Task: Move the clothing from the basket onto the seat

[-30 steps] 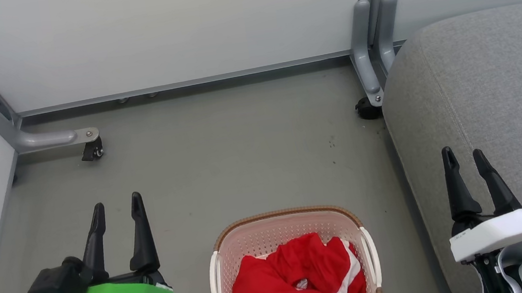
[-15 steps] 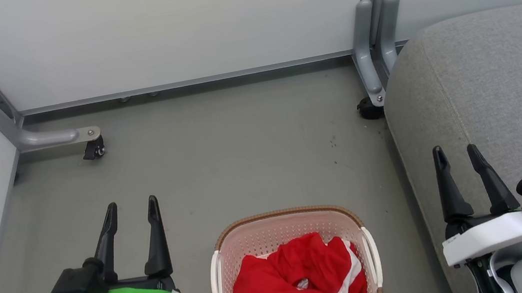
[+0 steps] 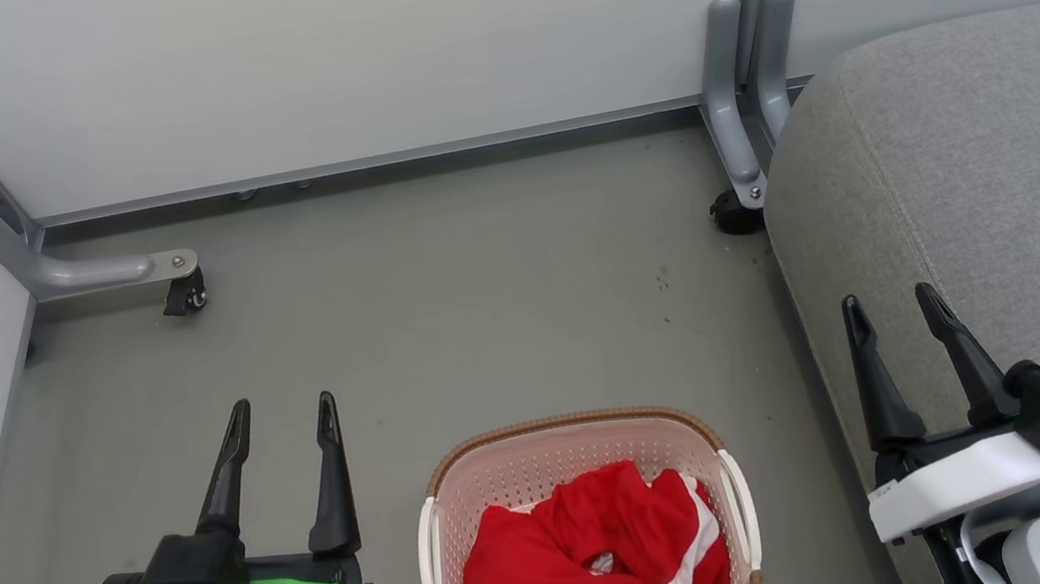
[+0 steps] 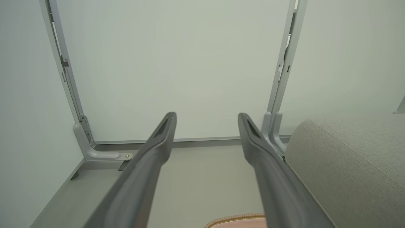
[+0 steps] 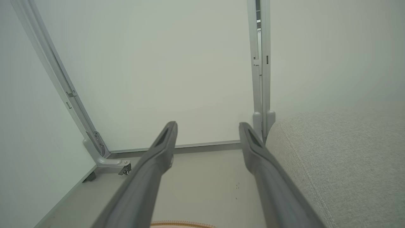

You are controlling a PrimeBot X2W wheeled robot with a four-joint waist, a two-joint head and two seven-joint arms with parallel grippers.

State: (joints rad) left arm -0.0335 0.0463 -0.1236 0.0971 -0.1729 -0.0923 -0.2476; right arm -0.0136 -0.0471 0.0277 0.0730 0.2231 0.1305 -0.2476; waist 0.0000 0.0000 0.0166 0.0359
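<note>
You are looking down at a dull grey-green floor (image 3: 440, 292) lying in soft, even light, with a few small dark specks (image 3: 661, 285) showing toward its right side. Pale, plain partition panels (image 3: 328, 56) are closing it in at the back and along the left, each sitting in a grey metal frame. A frame foot (image 3: 91, 278) is reaching across the floor at the left and ending on a small black caster (image 3: 184, 298), while a paired grey post (image 3: 744, 82) is rising at the back right with another black caster (image 3: 733, 214) at its base.

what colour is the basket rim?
Brown, woven-look, on the pale pink perforated basket; shows best in the head view.
</note>
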